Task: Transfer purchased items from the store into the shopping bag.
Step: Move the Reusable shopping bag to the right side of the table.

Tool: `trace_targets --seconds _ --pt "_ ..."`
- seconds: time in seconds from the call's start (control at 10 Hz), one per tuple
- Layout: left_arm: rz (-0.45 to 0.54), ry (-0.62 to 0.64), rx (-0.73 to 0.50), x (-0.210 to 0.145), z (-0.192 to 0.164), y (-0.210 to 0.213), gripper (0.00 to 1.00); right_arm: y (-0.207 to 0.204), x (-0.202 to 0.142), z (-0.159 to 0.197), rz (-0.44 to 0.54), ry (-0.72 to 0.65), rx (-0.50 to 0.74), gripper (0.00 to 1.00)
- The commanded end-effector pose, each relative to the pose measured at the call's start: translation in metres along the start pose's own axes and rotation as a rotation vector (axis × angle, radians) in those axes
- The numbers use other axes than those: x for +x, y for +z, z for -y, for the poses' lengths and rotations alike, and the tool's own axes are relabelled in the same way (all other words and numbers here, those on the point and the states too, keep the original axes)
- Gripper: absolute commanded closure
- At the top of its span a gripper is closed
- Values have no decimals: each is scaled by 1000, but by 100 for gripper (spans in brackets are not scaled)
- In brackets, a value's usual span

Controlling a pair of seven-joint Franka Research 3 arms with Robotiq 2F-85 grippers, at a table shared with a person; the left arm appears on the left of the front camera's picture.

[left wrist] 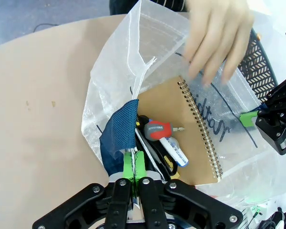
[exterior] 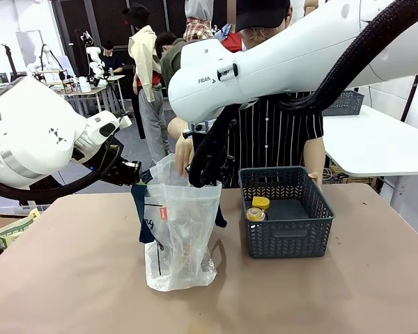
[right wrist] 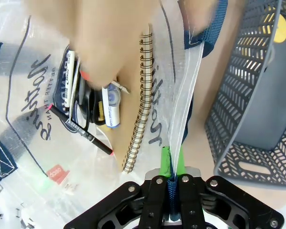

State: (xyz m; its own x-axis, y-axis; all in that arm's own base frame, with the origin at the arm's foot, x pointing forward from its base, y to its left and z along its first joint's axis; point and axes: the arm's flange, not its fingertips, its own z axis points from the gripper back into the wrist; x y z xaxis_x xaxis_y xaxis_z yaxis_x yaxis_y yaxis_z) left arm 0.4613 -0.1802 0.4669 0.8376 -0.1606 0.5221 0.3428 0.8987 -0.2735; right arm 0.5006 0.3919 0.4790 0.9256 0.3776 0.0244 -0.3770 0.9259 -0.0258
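Note:
The shopping bag stands open on the table, held wide by both grippers. My left gripper is shut on its navy handle at the left rim. My right gripper is shut on the opposite rim and strap. Inside the bag lie a brown spiral notebook, a red-handled tool and a white tube. A person's hand hovers blurred over the bag mouth. The store basket to the right holds a yellow tub and a yellowish roll.
The person stands at the far side, behind the bag and basket. A white table with another grey basket is at the back right. Bare brown tabletop surrounds the bag.

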Motion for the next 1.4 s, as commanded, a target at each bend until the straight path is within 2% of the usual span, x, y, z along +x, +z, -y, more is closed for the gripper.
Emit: trace_targets --seconds 0.0,1.3 --pt "6 13 -14 0 -2 0 100 1 -2 2 0 2 -1 100" --pt "6 13 -14 0 -2 0 100 1 -2 2 0 2 -1 100"
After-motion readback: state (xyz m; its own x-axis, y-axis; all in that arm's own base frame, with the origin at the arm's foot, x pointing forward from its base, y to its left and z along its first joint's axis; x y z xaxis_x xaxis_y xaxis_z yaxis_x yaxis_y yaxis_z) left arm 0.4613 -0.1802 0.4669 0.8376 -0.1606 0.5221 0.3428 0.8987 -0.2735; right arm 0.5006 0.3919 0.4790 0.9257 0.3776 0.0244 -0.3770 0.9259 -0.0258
